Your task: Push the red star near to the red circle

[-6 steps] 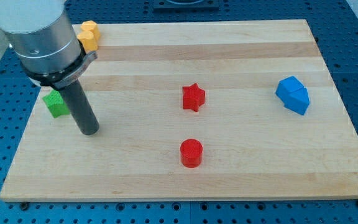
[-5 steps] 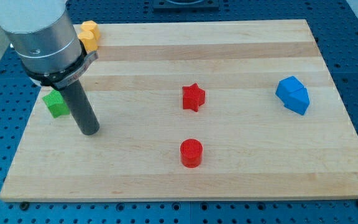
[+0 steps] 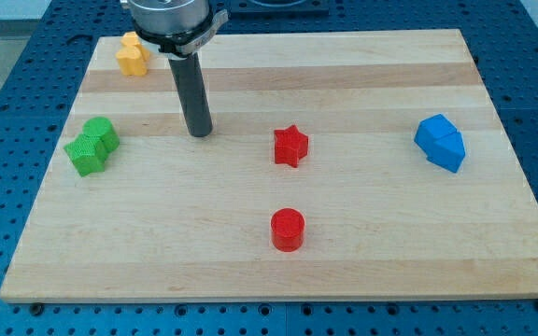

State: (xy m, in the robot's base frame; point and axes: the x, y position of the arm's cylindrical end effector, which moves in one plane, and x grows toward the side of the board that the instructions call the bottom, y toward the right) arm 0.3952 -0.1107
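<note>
My tip (image 3: 199, 132) rests on the wooden tabletop (image 3: 362, 65), at about nine o'clock from the red star (image 3: 290, 146) and apart from it. There is no gripper on this arm, only the straight dark rod, so nothing is clamped. The red star sits near the middle of the tabletop, with the red circle (image 3: 287, 229) at six o'clock from it, clearly separate. The green block (image 3: 92, 147) lies at nine o'clock from my tip, the yellow block (image 3: 132, 54) at eleven o'clock, and the blue block (image 3: 439, 142) at three o'clock from the star.
</note>
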